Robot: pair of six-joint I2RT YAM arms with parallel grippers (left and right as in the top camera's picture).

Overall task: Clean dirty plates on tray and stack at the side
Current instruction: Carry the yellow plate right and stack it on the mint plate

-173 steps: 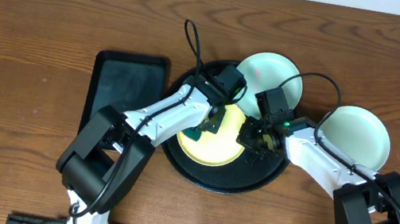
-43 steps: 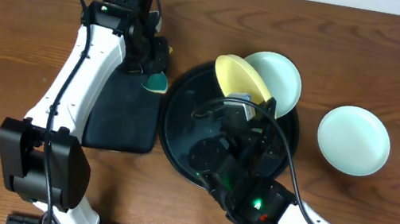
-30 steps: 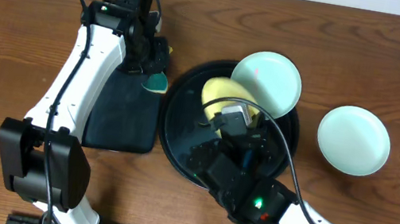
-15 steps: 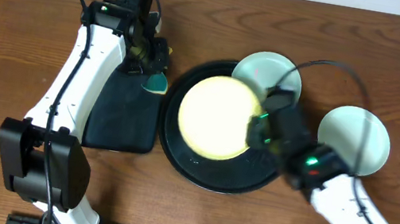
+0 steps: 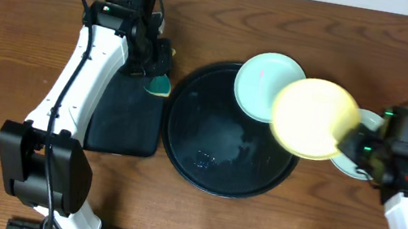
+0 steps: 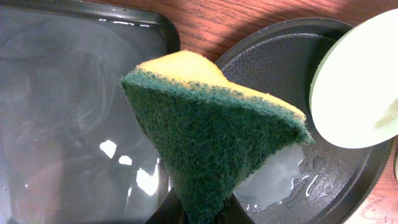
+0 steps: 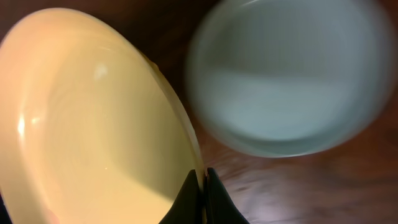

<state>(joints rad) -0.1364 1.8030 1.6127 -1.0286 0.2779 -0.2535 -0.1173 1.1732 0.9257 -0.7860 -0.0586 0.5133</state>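
Right gripper (image 5: 345, 143) is clamping the rim of the yellow plate (image 5: 312, 118), fingers together on its edge. The plate is hanging hollow face up over the right rim of the round tray (image 5: 196, 163). It is covering part of one mint plate (image 5: 368, 121), which is showing only as a blur in the right wrist view. The other mint plate (image 5: 262, 83) is lying across the tray's far rim. Left gripper (image 6: 204, 214) is pinching a green-and-yellow sponge (image 6: 211, 137) over the rectangular tray (image 6: 62, 124), with its fingers largely hidden behind the sponge.

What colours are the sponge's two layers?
The sponge is dark green on its scouring face, yellow behind; clearest in the left wrist view.
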